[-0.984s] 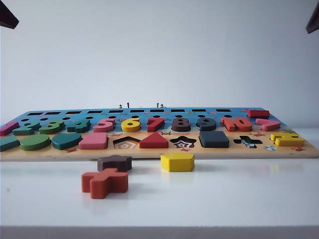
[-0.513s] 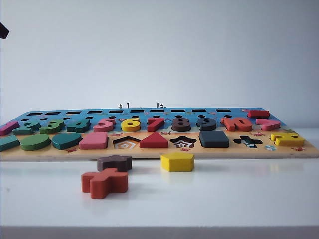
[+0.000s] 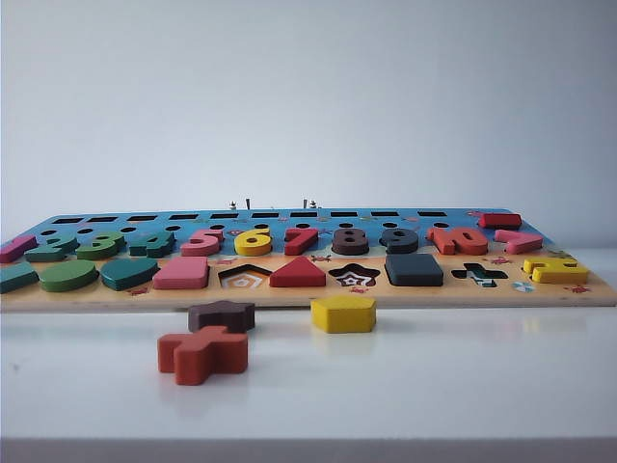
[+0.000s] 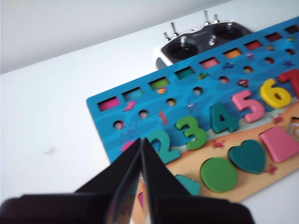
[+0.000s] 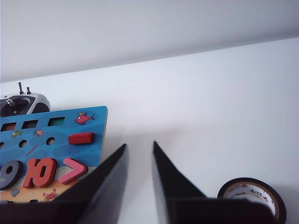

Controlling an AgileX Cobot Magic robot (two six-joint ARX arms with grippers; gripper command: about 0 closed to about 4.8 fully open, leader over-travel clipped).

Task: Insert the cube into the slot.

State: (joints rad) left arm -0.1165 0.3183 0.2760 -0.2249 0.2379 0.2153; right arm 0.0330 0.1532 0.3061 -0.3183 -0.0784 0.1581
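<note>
Cube (image 3: 414,269): seated on board (image 3: 308,294), far from both grippers. Left gripper (image 4: 141,154): pressed together, empty. Right gripper (image 5: 139,156): narrowly parted, empty. Risk: cube left proud if unpressed.

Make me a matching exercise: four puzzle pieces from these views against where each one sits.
Pieces:
1. cube
2. yellow pentagon
3. green circle
4. pink square

Places:
A. on the table in front of the board
B. seated in the board between star and cross slots
C. seated beside the teal heart
D. seated left of the empty pentagon slot

Pairs: 1-B, 2-A, 3-C, 4-D
</note>
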